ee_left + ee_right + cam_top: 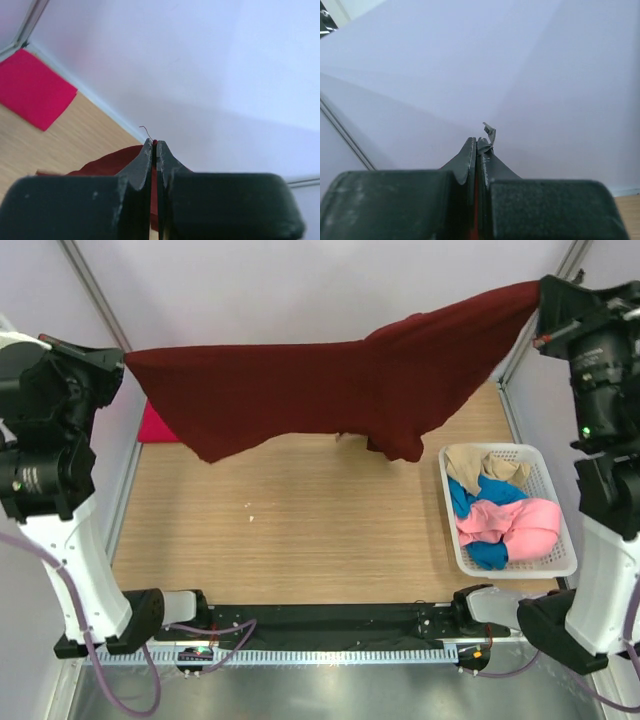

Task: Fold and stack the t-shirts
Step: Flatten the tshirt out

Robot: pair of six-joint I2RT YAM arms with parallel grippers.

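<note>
Top view: left gripper [120,365] and right gripper [540,295], raised, hold the dark maroon t-shirt [340,390] stretched above the far edge, likely to spread it for folding. Crimson t-shirt [158,425] lies folded in the far-left corner. Wrist views: each pair of jaws is pinched on maroon cloth.

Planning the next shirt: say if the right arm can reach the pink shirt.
Probably not yet: the right gripper is shut on the maroon shirt, though nothing covers the pink shirt.

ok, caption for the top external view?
Left gripper and right gripper hold the maroon t-shirt stretched out above the table.
</note>
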